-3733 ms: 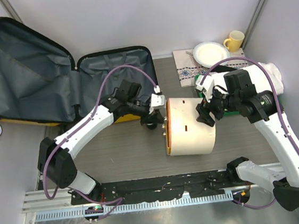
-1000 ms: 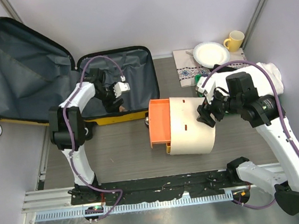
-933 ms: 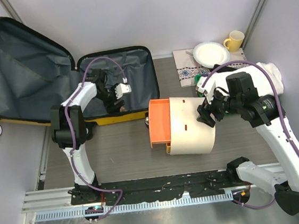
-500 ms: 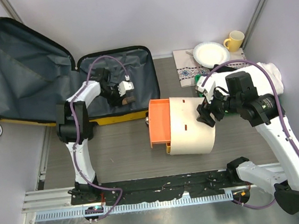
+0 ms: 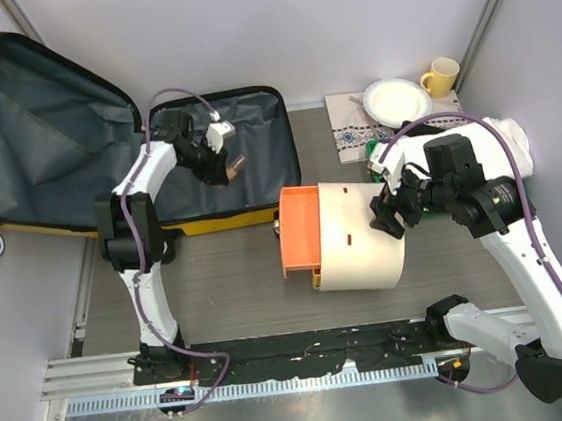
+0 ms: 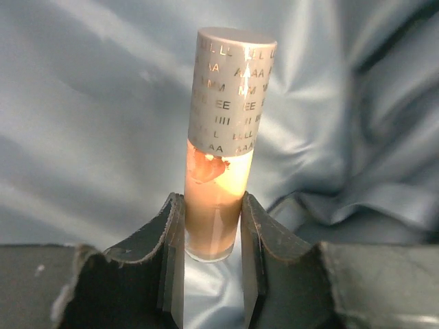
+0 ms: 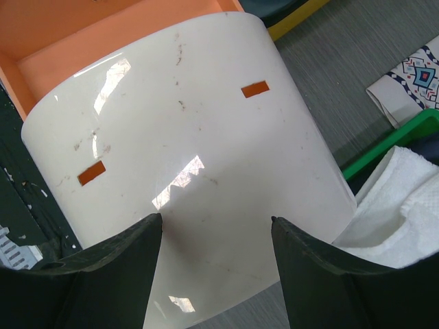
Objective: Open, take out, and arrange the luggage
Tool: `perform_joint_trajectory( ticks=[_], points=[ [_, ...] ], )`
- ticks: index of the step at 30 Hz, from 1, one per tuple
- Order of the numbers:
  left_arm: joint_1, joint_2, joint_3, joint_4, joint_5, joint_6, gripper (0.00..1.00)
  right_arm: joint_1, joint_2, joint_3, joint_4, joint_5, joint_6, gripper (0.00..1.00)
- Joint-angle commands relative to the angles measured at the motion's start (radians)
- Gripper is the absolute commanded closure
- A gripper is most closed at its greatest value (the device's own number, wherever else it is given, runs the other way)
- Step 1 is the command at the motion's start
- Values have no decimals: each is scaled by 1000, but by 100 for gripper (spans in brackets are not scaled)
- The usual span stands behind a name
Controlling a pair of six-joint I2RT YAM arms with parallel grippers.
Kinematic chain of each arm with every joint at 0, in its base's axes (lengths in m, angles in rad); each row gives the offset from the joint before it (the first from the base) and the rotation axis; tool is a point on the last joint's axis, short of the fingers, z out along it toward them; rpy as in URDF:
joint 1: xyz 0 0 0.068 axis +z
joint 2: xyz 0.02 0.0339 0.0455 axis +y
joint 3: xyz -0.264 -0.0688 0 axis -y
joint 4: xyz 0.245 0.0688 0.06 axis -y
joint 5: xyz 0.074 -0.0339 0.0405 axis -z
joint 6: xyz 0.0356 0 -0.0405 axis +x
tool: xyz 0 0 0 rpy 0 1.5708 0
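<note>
While the luggage (image 5: 62,133) lies open at back-L of the tabletop (image 5: 238,275), its lid half is propped up w/ grey lining showing & the other half is flat beside it. L pincer (image 6: 212,200) is clamped on a small cosmetic tube (image 6: 230,103): silver lettered cap, brownish liquid in the clear lower part. It's gripped near its bottom end, cap pointing away from the jaws, over the flat half's lining. R pincer (image 7: 214,221) has jaws apart at the R end of a cream cylinder (image 5: 359,237) lying on its side mid-tabletop; can't tell if the pads touch it. Orange drawer (image 5: 298,231) sticks out of the cylinder's L end. Back-R: white plate (image 5: 396,98), yellow mug (image 5: 440,75), patterned cloth (image 5: 354,137). White towel (image 7: 398,205) & green tray (image 7: 405,133) sit just beside the cylinder.
</note>
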Motion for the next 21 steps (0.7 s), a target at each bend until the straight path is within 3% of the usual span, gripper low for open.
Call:
perform_joint_trajectory(
  ticks=[1, 8, 12, 15, 21],
  points=[
    [-1, -160, 140, -86, 185, -437, 100, -2, 69, -91, -198, 222, -76, 30],
    [-76, -388, 10, -28, 175, -1022, 100, -4, 39, -107, -189, 224, -67, 30],
    [-136, -501, -58, -21, 148, -1224, 100, -4, 15, -112, -180, 238, -56, 30],
    [-185, -563, -125, -8, 181, -1365, 100, -4, -7, -120, -172, 242, -53, 30],
    [-304, -706, -256, 66, 146, -1442, 100, -4, -23, -132, -149, 271, -42, 30]
  ],
)
